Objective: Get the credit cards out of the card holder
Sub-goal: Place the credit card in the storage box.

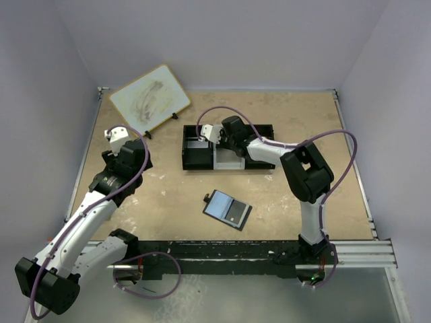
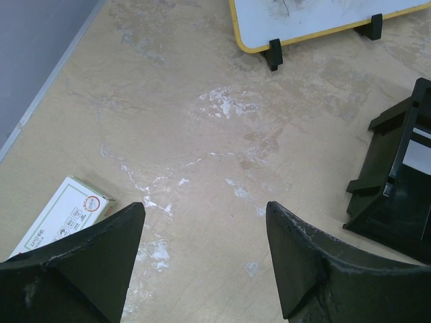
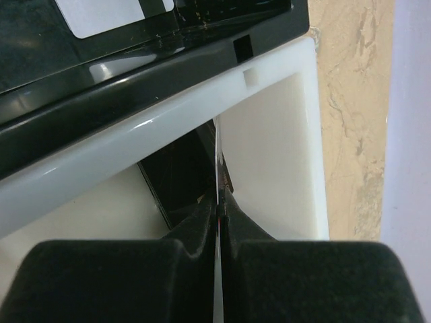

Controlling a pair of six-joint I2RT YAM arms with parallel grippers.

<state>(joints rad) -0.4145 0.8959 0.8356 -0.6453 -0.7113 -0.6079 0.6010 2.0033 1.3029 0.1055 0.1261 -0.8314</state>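
The card holder (image 1: 227,210) lies open and flat on the table in front of the tray, one half pale blue-grey, the other dark. My right gripper (image 3: 219,202) is shut on a thin credit card (image 3: 217,161), seen edge-on, above the white compartment of the tray (image 3: 283,134). A dark flat card (image 3: 178,178) lies in that compartment just below. From the top view the right gripper (image 1: 222,145) sits over the tray's middle. My left gripper (image 2: 205,215) hangs open over bare table at the left, nothing between its fingers; from above the left gripper (image 1: 128,151) is far from the card holder.
The black-and-white tray (image 1: 259,165) stands at the back centre, its black corner (image 2: 397,188) to the right of my left gripper. A yellow-framed whiteboard (image 1: 149,97) leans at the back left. A white-and-red little box (image 2: 64,219) lies by my left finger.
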